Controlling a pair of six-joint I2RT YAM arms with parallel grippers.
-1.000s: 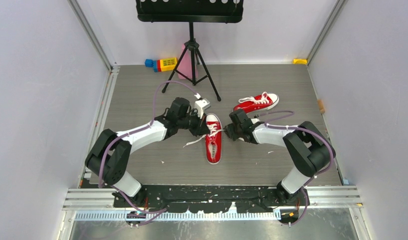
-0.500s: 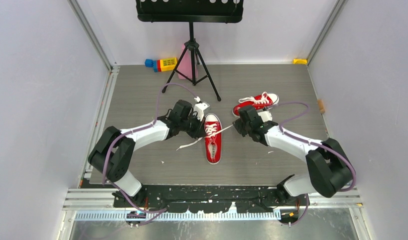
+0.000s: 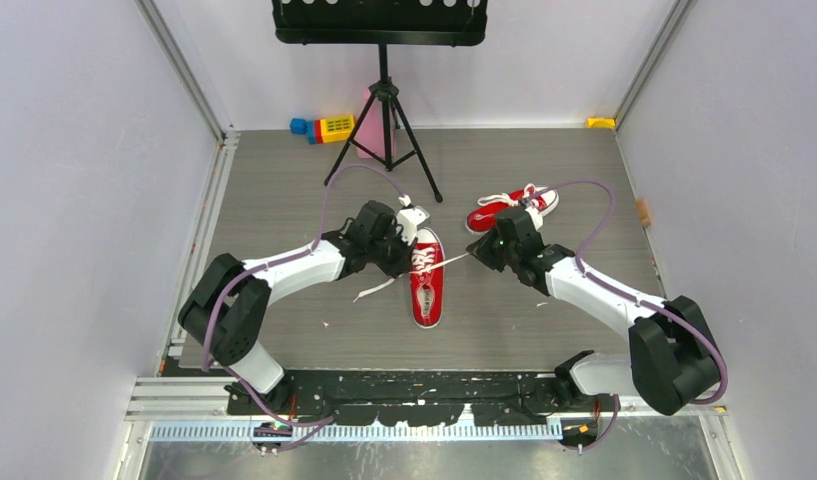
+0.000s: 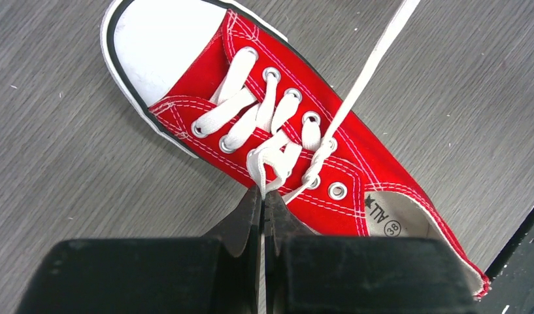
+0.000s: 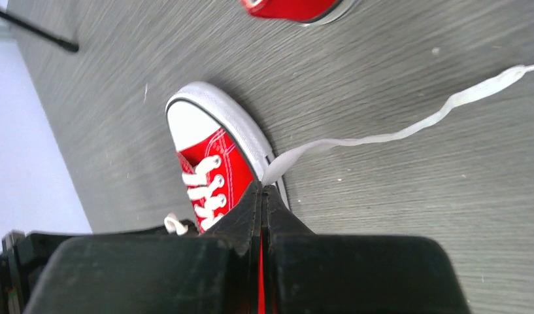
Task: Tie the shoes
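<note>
One red sneaker [image 3: 427,285] lies mid-table with its white toe cap away from me. It also shows in the left wrist view [image 4: 297,131] and the right wrist view [image 5: 208,167]. My left gripper [image 3: 402,252] [image 4: 264,191] is shut on a white lace strand at the shoe's left side, by the crossing over the tongue. My right gripper [image 3: 481,252] [image 5: 263,187] is shut on the other lace [image 3: 452,261], which runs tight from the eyelets [image 4: 375,59]; its free end trails over the table [image 5: 408,134]. The second sneaker [image 3: 514,205] [image 5: 293,6] lies behind the right gripper.
A black music stand's tripod [image 3: 384,130] stands at the back centre. Coloured toy blocks [image 3: 324,127] and a pink object [image 3: 368,125] lie beside it. A small yellow piece [image 3: 601,122] sits in the back right corner. Walls close in both sides.
My right arm has stretched out and its gripper has moved right and back, drawing its lace tight. My left gripper has lowered slightly, still holding its strand.
</note>
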